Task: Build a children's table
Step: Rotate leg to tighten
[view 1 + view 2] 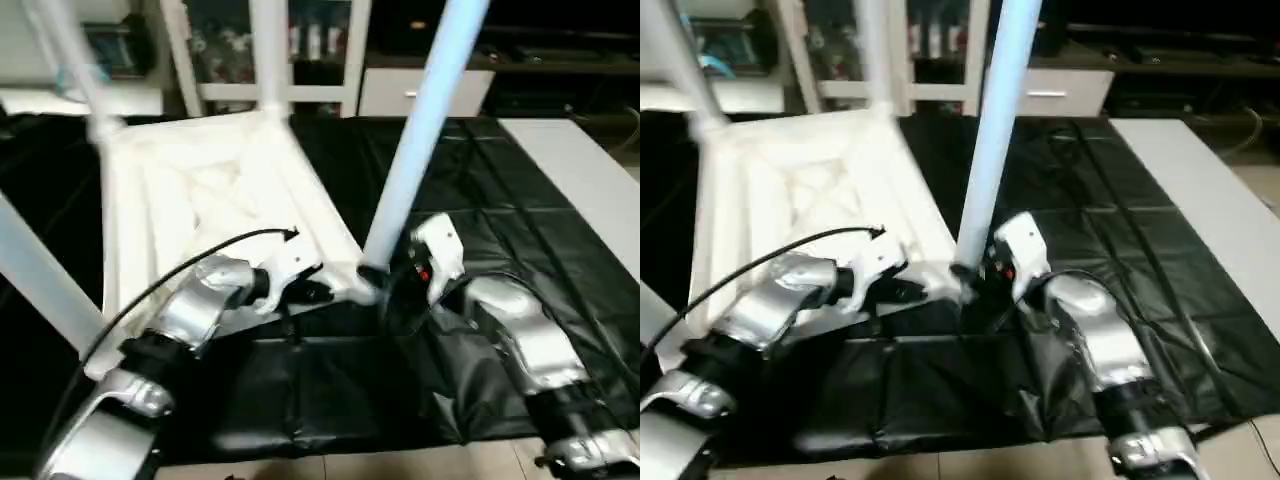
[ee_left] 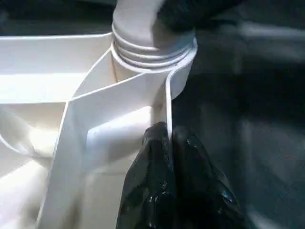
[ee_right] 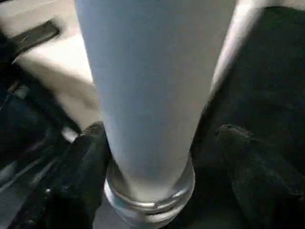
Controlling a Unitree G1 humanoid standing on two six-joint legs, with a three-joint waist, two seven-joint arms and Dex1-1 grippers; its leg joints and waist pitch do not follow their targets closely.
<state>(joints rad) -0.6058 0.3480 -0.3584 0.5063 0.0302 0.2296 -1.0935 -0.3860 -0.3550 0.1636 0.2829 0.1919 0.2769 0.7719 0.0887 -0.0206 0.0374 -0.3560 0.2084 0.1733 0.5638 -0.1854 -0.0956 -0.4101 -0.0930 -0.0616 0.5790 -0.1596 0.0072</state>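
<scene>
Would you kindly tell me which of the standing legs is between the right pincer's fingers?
The leg in the near corner socket, beside the right pincer; the others stand farther off.

- I see the top (image 1: 200,200) lying upside down, white, ribbed underside up.
- Its near-right corner wall sits clamped between my left fingers (image 2: 157,191), just below the corner socket (image 2: 157,57).
- One leg (image 1: 420,130), a white tapered tube, stands in that socket, tilted a little, between my right fingers (image 3: 86,162), which stand spread on either side of its base.
- Three more legs (image 1: 270,50) rise from the other corners.
</scene>
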